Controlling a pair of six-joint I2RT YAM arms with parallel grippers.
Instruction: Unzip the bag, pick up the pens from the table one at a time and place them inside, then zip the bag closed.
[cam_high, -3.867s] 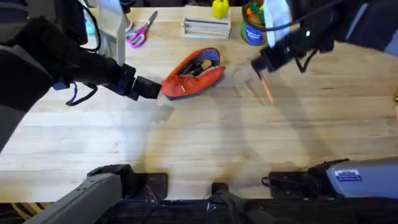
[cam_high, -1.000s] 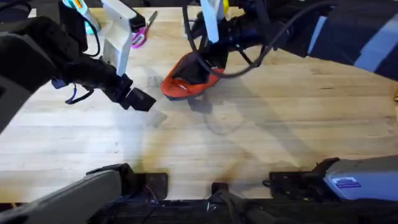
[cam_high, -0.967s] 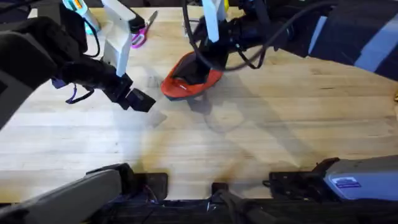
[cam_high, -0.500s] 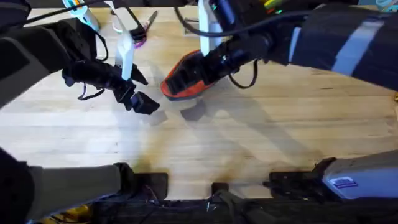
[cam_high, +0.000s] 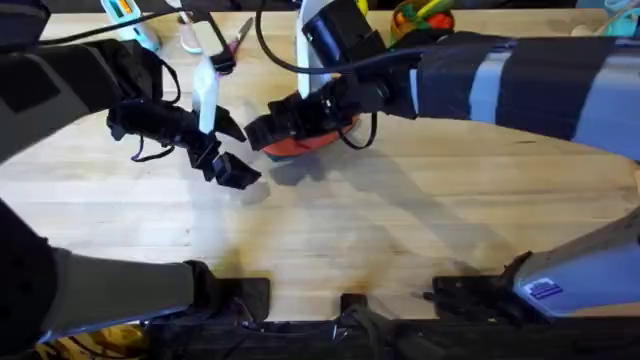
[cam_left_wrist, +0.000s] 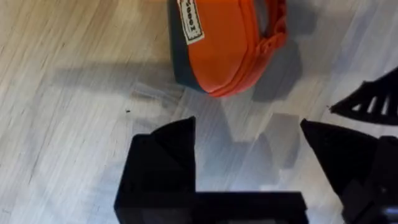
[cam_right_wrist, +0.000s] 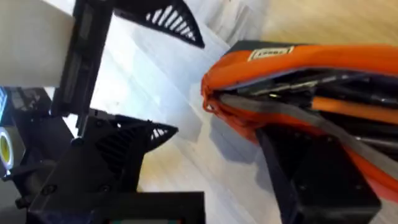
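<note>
Left gripper (cam_high: 232, 170) hovers nearest me with fingers spread, just short of the bag (cam_high: 318, 138). Beyond it, my right gripper (cam_high: 268, 128) is at the unzipped bag, fingers apart, toward the table's (cam_high: 400, 230) far edge; pens (cam_right_wrist: 348, 106) lie inside.

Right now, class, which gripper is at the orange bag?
The right gripper, set at the bag's open mouth; the left gripper hangs open over the table beside it.
</note>
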